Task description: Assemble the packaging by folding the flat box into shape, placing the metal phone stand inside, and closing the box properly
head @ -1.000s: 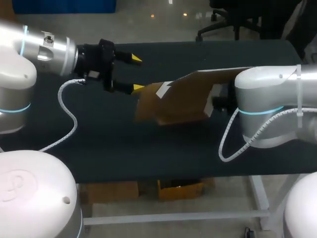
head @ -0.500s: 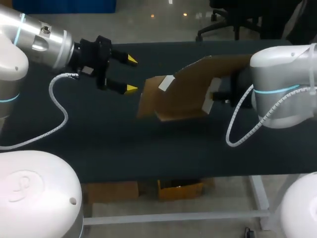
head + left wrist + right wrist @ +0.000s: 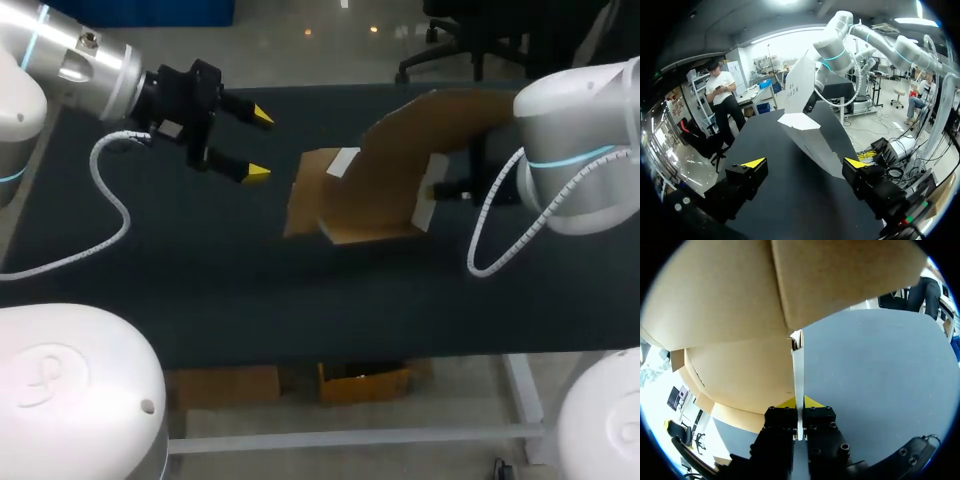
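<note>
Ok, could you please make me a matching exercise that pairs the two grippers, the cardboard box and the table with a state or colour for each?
Things:
1. left gripper
2. right gripper
3. box
4. table

States:
A. dark surface beneath both arms
B. shut on a thin panel
C. open, holding nothing
D. brown cardboard, tilted, partly unfolded

Pairs: 1-C, 2-B, 3-D, 4-A
</note>
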`<action>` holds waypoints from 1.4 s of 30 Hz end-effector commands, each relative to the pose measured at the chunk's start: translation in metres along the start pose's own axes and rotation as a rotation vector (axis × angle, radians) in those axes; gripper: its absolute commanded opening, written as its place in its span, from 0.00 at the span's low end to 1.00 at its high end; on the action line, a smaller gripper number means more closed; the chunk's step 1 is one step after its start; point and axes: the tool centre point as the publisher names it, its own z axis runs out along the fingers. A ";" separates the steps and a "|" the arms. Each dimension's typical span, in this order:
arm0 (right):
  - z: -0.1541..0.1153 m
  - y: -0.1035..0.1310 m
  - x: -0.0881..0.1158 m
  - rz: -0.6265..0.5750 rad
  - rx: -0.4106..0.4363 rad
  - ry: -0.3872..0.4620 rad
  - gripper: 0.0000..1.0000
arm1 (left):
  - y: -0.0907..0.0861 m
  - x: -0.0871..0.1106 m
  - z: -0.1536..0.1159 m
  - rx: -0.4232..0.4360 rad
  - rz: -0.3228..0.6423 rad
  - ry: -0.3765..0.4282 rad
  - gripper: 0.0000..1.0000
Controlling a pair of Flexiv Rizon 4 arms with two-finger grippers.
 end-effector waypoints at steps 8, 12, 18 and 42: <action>0.001 0.001 0.000 0.031 0.224 -0.005 0.00 | -0.002 -0.004 0.004 -0.055 0.016 -0.024 1.00; -0.005 -0.002 -0.003 0.058 0.252 -0.023 0.00 | 0.001 -0.004 0.005 -0.125 0.019 -0.055 1.00; -0.014 -0.003 -0.002 0.101 0.350 -0.102 0.00 | 0.005 -0.007 0.002 -0.175 0.020 -0.092 1.00; -0.026 -0.021 0.000 0.247 0.728 -0.262 0.00 | 0.030 -0.009 -0.016 -0.251 0.013 -0.131 1.00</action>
